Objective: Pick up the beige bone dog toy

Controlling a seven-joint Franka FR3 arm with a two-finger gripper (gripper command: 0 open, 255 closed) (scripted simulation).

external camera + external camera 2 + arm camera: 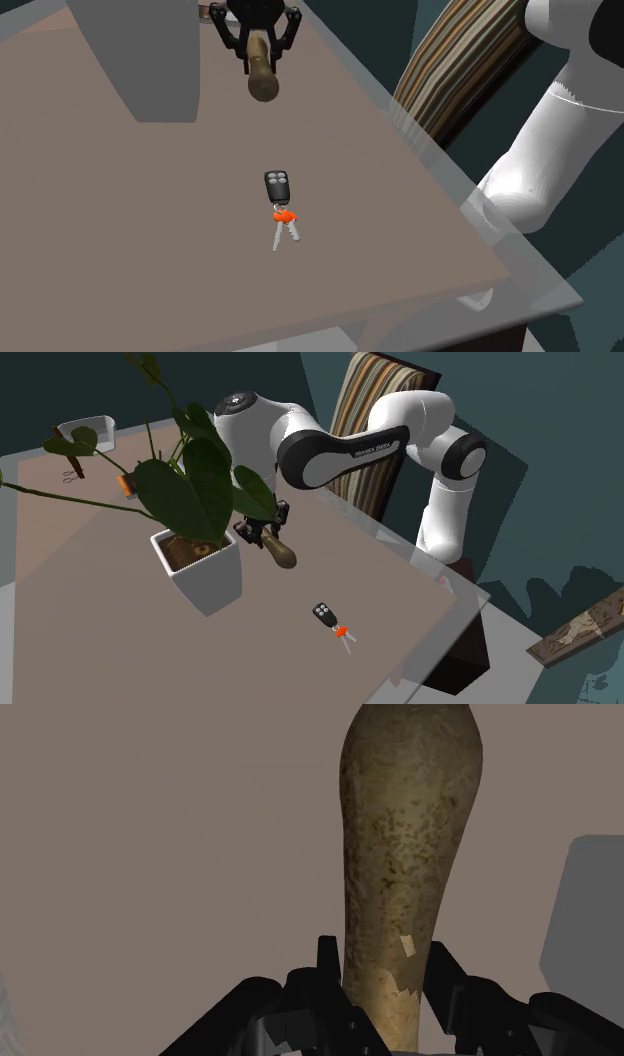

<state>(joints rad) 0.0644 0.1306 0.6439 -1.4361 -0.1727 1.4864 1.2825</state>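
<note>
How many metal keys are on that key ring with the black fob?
2. One key and a second key fan out from the orange tag below the black fob on the table. Others could hide beneath them.

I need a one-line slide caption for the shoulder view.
Black gripper clasps the beige bone toy over the brown table; a key fob with keys lies nearby.

Bone toy (405, 854) tip cropped in wrist view, tool (260, 58) partly cropped in shoulder view
</note>
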